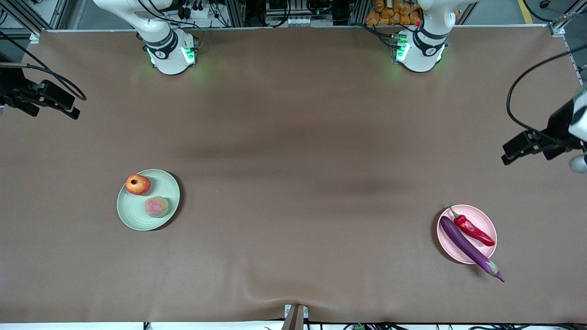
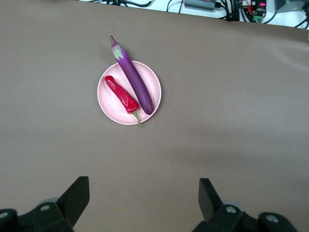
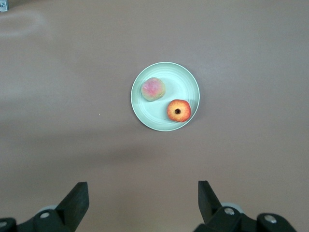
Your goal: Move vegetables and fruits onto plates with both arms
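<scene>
From the front camera we see a brown table (image 1: 293,137) with the two arms' green-lit bases along its top edge. Toward the right arm's end sits the pale green plate (image 1: 135,213), holding the pomegranate-like fruit (image 1: 138,184) and, nearer the camera and just beside it, the peach-like fruit (image 1: 157,206). Toward the left arm's end sits the pale pink plate (image 1: 486,220). The red chili pepper (image 1: 472,229) lies on it with its green stem pointing away from the camera. The purple eggplant (image 1: 467,247) lies alongside the pepper, its stem end jutting past the rim nearest the camera. The left gripper (image 1: 518,149) hangs in the air over the table's edge at its own end, and the right gripper (image 1: 57,103) does the same at the other end. The left arm is moving; the right arm waits.

In the left wrist view we look down on the pink plate (image 2: 108,96) with the chili pepper (image 2: 121,95) and eggplant (image 2: 135,79) side by side. The left gripper (image 2: 144,195) has its fingers spread wide, with only bare table between them.

In the right wrist view we look down on the green plate (image 3: 164,121) with the peach-like fruit (image 3: 153,89) and the pomegranate-like fruit (image 3: 178,110), its dark crown facing up. The right gripper (image 3: 143,195) is likewise spread wide and grips nothing.
</scene>
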Robot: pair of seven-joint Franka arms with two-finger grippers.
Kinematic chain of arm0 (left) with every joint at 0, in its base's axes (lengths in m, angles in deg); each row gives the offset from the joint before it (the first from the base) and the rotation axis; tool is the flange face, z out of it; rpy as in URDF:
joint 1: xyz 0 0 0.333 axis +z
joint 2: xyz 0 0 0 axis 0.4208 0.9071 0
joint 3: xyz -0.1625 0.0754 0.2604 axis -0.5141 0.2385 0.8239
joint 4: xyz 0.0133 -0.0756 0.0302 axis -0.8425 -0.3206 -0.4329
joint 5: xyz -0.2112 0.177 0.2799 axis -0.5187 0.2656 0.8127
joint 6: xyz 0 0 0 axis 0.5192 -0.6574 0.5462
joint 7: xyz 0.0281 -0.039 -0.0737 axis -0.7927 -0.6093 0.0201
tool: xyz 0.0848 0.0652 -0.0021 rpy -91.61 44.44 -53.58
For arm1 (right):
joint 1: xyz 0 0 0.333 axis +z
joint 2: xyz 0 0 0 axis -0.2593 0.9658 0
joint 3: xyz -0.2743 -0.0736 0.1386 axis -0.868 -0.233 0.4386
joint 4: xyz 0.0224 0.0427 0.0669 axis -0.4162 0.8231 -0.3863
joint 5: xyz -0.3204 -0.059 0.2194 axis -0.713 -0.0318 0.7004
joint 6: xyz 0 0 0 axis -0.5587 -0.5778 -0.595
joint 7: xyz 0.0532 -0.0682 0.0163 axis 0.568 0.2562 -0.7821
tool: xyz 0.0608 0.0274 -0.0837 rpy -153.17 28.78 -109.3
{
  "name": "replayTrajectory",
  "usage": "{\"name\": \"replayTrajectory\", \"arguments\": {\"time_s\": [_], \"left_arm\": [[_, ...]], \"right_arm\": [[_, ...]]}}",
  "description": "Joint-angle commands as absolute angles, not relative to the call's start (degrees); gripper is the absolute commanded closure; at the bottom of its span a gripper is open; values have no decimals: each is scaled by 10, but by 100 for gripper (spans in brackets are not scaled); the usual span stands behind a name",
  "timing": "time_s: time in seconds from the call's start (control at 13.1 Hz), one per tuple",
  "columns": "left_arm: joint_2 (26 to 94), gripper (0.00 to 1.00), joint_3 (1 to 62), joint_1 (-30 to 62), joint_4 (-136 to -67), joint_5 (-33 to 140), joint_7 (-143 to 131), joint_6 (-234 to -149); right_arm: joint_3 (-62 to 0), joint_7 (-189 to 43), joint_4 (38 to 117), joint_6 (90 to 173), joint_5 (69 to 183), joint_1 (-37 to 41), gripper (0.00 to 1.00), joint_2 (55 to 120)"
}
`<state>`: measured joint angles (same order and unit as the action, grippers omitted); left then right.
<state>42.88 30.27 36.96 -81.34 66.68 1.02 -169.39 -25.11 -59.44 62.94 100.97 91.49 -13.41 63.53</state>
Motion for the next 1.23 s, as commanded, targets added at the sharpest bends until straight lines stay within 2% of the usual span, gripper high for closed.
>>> {"name": "replayTrajectory", "arguments": {"time_s": [0.0, 0.15, 0.46, 0.69, 1.0, 1.15], "left_arm": [[354, 0, 398, 277, -884, 651, 8, -1670], [307, 0, 466, 224, -944, 623, 8, -1669], [221, 0, 467, 205, -1043, 624, 18, -1664], [212, 0, 438, 205, -1043, 628, 50, -1628], [206, 0, 439, 205, -1036, 628, 33, -1615], [222, 0, 441, 206, -982, 630, 9, -1590]], "right_arm": [[-237, -600, 648, 1020, 906, -149, 0, 618], [-237, -599, 646, 1021, 906, -149, 0, 619], [-236, -598, 646, 1021, 907, -146, 0, 619], [-235, -599, 646, 1006, 907, -146, 0, 618], [-234, -599, 647, 988, 907, -145, 0, 615], [-234, -599, 647, 988, 907, -145, 0, 615]]}}
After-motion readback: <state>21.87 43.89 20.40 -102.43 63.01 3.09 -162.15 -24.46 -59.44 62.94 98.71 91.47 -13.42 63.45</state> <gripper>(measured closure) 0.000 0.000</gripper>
